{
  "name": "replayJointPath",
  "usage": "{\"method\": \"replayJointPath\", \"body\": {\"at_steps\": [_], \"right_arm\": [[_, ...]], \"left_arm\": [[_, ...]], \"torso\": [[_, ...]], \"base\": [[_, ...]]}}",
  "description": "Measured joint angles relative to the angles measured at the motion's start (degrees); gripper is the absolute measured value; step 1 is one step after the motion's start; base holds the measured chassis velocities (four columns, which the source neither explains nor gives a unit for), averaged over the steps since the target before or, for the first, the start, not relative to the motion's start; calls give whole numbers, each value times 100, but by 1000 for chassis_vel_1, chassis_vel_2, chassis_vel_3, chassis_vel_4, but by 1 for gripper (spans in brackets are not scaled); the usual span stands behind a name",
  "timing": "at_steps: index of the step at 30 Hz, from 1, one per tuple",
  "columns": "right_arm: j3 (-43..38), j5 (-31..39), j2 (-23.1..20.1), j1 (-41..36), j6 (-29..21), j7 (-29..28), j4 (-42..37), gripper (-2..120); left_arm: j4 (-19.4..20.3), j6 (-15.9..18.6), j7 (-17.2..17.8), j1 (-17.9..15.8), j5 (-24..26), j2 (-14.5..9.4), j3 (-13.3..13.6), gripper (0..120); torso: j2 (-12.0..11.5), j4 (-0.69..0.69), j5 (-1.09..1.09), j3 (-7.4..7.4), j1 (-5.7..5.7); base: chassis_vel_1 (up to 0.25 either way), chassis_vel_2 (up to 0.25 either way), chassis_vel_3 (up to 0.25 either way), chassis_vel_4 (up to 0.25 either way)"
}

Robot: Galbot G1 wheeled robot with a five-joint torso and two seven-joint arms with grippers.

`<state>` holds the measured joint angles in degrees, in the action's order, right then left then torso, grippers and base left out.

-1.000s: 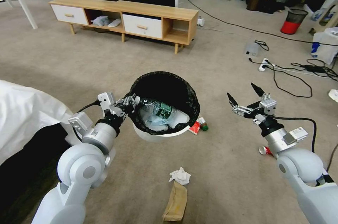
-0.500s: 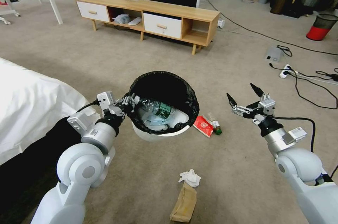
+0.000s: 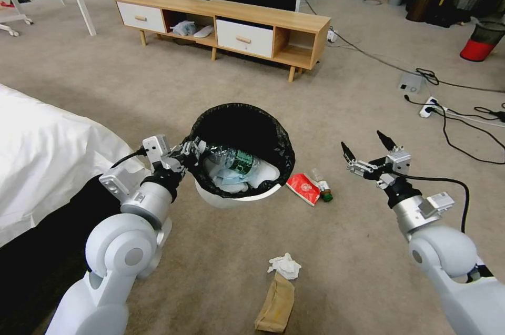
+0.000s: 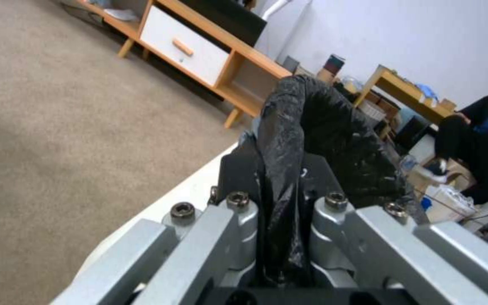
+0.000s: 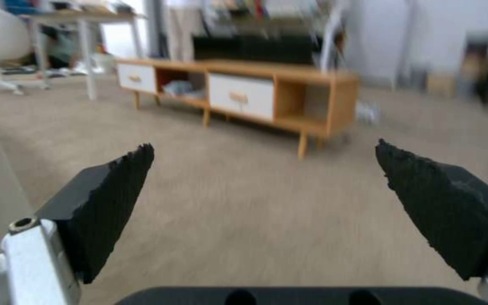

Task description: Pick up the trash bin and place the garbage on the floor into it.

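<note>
Bin [image 3: 231, 201]: white shell, glossy black liner [image 3: 239, 130] folded over the rim. Inside it, a clear bottle [image 3: 234, 157] with a green label, on pale blue and white litter. On the beige carpet [image 3: 342, 251]: red packet [image 3: 303, 188]; small brown bottle [image 3: 321, 184] with a green cap; white tissue [image 3: 284, 265]; brown paper bag [image 3: 275, 303]. Left gripper [image 3: 188, 152]: silver metal. Right gripper [image 3: 367, 148]: silver with black fingertips [image 5: 108, 203]. Arms white and grey. Cabinet [image 3: 223, 24]: light wood, white drawers.
</note>
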<state>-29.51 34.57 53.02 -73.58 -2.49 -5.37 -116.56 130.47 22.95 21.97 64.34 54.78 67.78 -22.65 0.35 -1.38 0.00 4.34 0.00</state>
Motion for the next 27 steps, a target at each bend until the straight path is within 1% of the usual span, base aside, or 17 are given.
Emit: {"method": "replayJointPath", "body": {"at_steps": [2,5,8,10,11,12,13,14,15,16,17,18,19,20,22,24,27], "right_arm": [[163,420,-1,-2,-435,-564,-267,100],[219,536,-1,8,-566,-749,-346,100],[395,899,13,75,-980,-1423,-577,100],[411,952,15,83,-1046,-1514,-608,100],[441,1260,8,112,-1485,-1903,-770,100],[443,1466,-29,107,-1819,-2074,-863,100],[443,1466,-29,107,-1819,-2074,-863,100],[442,1572,-53,95,-1974,-2116,-901,100],[489,1932,-109,61,-2496,-2294,-1010,100],[489,1932,-109,61,-2496,-2294,-1010,100],[529,2243,-130,55,-2861,-2459,-1095,100],[594,2956,-146,61,-3558,-2886,-1237,100],[594,2956,-146,61,-3558,-2886,-1237,100],[671,3551,-146,75,-3905,-3295,-1302,100],[835,4045,-145,82,-4044,-3749,-1338,100],[935,4190,-144,80,-4057,-3879,-1322,100],[1084,4323,-157,69,-4057,-3903,-1260,100]], "left_arm": [[0,0,-2,0,-6,3,2,7],[0,0,-5,0,-9,5,3,7],[0,0,-8,4,-18,12,3,7],[0,0,-8,4,-19,12,3,7],[3,0,-11,4,-20,12,0,7],[3,0,-12,-2,-20,12,-5,7],[3,0,-12,-2,-20,12,-5,7],[3,0,-13,-6,-20,13,-6,7],[-7,0,-13,-13,-21,20,-6,7],[-7,0,-13,-13,-21,20,-6,7],[-13,0,-12,-13,-25,25,-6,7],[-18,0,-10,-8,-39,32,-5,7],[-18,0,-10,-8,-39,32,-5,7],[-18,0,-7,2,-43,34,-5,7],[-11,0,-2,20,-46,32,-15,7],[-2,0,1,28,-46,25,-25,7],[8,0,8,40,-47,18,-33,7]], "torso": [[0,0,0,0,0],[0,0,0,0,0],[0,1,1,0,0],[0,1,1,0,0],[0,1,1,0,0],[0,1,0,0,0],[0,1,0,0,0],[0,1,0,0,0],[0,0,0,0,0],[0,0,0,0,0],[0,1,1,0,0],[0,1,-1,0,0],[0,1,-1,0,0],[0,1,1,0,0],[0,1,0,0,0],[0,1,1,0,0],[0,1,1,0,0]], "base": [[0,0,0,0],[0,0,0,0],[0,0,0,0],[0,0,0,0],[0,0,0,0],[0,0,0,0],[0,0,0,0],[0,0,0,0],[0,0,0,0],[0,0,0,0],[0,0,0,0],[0,0,0,0],[0,0,0,0],[0,0,0,0],[0,0,0,0],[0,0,0,0],[0,0,0,0]]}}
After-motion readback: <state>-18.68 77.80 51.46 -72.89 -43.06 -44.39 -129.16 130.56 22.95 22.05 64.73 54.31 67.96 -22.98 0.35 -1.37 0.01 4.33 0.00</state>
